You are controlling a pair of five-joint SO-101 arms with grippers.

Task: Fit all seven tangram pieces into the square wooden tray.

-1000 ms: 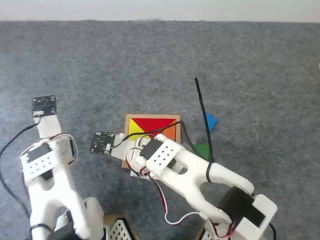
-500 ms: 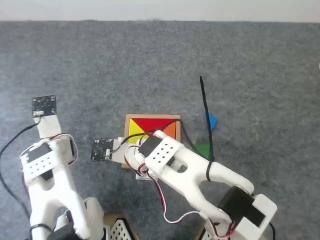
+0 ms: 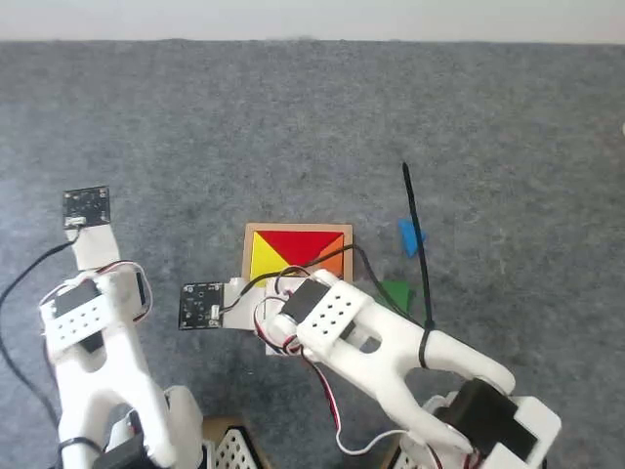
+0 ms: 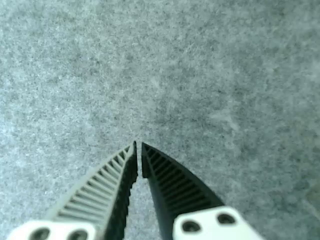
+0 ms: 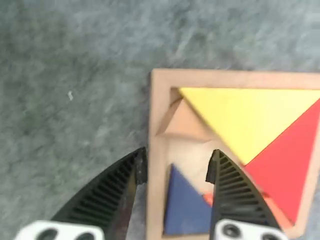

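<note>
Square wooden tray lies mid-table on the grey felt that spreads under everything. Left arm stands well apart from it, and the left gripper is pinched together on nothing above bare felt. Right arm leans over the tray's near half. The right gripper is parted to a middling gap and empty, one finger outside the tray wall and the other over the inside.

Inside, the yellow triangle and red triangle meet edge to edge, with an orange piece beside the red. From above the arm covers the rest, and the right wrist view opens it up: a dark blue triangle near the wall, and a tan patch in the corner that may be a piece or bare floor, I cannot tell. The high view in turn gives the strays: a green piece near the tray's side and a smaller blue piece farther out.

Judging by that, filling is midway, and the right gripper seems between picks. Next it likely must swing out to the green piece and close low on thin flat edges
</note>
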